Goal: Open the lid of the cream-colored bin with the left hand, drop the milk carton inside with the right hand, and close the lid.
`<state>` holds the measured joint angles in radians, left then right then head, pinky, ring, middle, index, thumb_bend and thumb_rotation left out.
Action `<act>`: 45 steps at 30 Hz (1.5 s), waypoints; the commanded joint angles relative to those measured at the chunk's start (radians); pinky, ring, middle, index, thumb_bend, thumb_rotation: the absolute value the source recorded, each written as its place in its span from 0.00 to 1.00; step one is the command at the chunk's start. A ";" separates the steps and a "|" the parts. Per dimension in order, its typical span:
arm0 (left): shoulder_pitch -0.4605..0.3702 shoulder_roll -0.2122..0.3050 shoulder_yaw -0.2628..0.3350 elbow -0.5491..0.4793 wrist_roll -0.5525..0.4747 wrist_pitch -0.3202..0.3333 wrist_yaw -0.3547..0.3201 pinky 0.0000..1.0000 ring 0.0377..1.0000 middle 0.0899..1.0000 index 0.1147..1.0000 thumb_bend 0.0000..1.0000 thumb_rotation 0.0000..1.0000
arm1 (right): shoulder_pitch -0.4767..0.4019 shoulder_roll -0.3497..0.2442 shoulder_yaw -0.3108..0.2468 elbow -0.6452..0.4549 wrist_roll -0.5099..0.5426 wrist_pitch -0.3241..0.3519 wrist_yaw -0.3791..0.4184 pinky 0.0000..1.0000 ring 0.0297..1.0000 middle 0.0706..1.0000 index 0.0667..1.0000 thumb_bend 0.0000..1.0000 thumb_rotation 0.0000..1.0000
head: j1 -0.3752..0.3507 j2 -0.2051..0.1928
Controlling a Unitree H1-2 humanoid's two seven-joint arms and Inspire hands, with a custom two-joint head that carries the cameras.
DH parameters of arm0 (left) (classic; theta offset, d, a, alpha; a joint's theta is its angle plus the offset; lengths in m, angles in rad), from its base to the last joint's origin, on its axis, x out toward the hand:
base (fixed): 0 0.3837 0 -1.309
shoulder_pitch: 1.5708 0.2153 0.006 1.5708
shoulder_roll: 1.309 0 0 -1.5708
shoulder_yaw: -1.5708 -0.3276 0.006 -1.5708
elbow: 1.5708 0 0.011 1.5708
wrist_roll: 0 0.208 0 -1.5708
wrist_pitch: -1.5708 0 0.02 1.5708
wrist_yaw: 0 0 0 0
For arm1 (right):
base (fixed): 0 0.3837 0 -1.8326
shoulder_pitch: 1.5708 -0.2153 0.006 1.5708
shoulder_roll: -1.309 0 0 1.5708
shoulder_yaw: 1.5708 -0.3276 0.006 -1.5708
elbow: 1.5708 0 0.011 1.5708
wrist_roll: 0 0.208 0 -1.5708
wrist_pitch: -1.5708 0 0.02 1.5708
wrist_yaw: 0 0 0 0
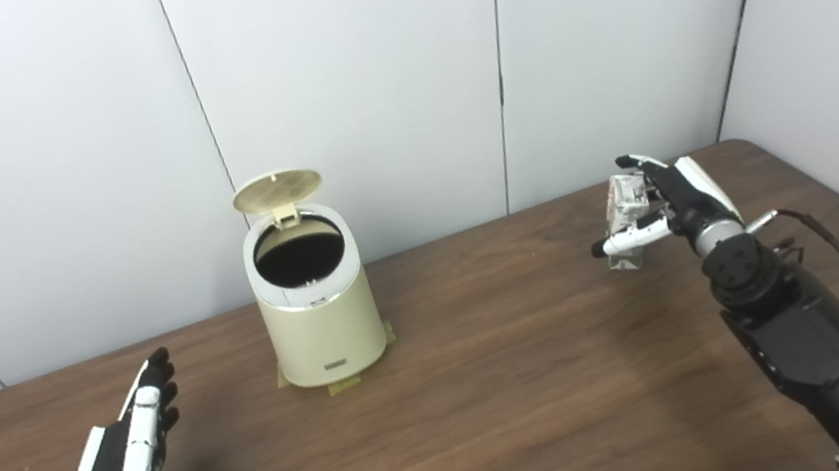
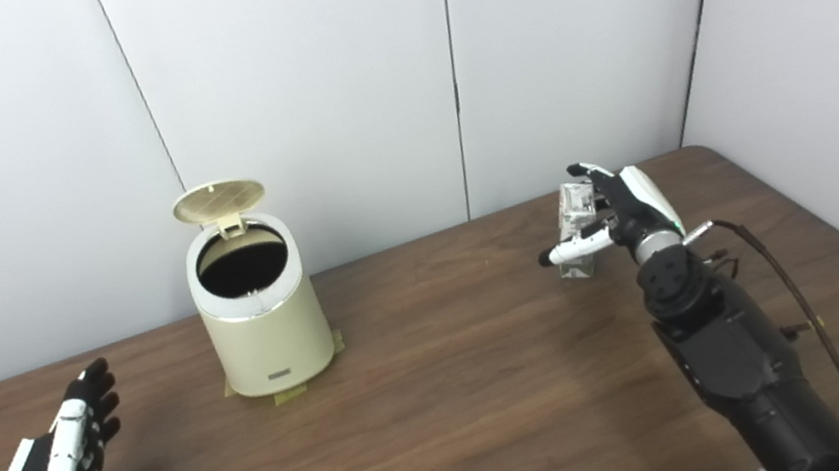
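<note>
Lid [image 1: 277,190] stands up on your cream bin [image 1: 322,322], left eye view | your right hand [image 1: 664,205] wraps the milk carton [image 1: 627,216], well right of it | right eye view: your left hand [image 2: 58,459] flat, empty, fingers extended, more table [image 2: 460,418] left of it.

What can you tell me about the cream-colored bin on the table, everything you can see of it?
The cream-colored bin is a small round container, plastic by the look, with a pale top ring around a dark opening. Its round lid is flipped up on a rear hinge, so it stands open. It sits upright near the table's back edge, on yellowish tape tabs. Neither hand touches it.
</note>
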<state>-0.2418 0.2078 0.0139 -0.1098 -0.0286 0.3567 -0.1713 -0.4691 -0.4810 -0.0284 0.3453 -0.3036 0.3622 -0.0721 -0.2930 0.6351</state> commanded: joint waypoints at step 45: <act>0.009 -0.028 -0.032 -0.069 0.041 -0.015 0.030 0.99 0.98 1.00 1.00 0.50 0.96 | -0.011 0.166 0.080 -0.374 -0.184 -0.156 -0.180 0.36 0.37 0.47 0.46 0.52 0.00 | 0.115 0.002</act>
<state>-0.2056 0.1769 -0.0179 -0.1457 0.0033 0.3732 -0.1543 -0.4170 -0.3112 0.0531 0.0183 -0.4575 0.2542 -0.2394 -0.1765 0.6366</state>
